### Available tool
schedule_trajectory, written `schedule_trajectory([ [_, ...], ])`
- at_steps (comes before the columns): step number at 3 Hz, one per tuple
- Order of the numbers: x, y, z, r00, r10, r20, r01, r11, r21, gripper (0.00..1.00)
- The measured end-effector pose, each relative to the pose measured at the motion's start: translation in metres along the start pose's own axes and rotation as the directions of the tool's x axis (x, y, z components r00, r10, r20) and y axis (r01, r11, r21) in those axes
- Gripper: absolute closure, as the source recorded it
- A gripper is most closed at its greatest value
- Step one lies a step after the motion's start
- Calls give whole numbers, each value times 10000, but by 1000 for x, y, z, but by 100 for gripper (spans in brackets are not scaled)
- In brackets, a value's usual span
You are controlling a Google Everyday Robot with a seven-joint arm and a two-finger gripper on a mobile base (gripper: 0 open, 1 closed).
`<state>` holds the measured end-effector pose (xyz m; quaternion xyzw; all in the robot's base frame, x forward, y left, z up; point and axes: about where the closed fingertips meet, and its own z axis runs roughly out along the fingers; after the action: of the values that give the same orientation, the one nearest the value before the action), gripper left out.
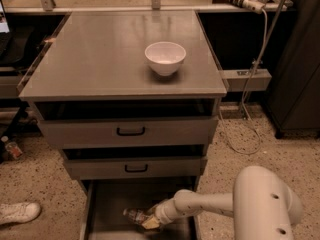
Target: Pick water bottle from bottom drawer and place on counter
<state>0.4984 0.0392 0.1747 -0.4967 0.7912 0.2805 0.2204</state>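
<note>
Down in the bottom drawer, which has a bare floor, is the water bottle. The gripper is right at it, but I cannot tell if it has hold of it or is lifting it. The bottle looks light, smooth and squashy, so it needs a gentle grip.

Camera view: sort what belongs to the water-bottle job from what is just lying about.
Job: water bottle, in the bottom drawer; counter; gripper, down in the drawer at the bottle.
Lying about: white bowl on the counter; white shoe and tiny bottle on the floor, left.
</note>
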Motion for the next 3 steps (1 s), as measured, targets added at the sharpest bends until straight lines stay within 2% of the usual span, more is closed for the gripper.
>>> schedule_trajectory([
  [1,-3,15,-30,9996,272,92,-276,9989,380,100],
  [2,-22,20,-70,9995,294,-81,-282,9928,1164,100],
  [3,-36,29,-91,9999,-131,-19,133,9894,1444,100],
])
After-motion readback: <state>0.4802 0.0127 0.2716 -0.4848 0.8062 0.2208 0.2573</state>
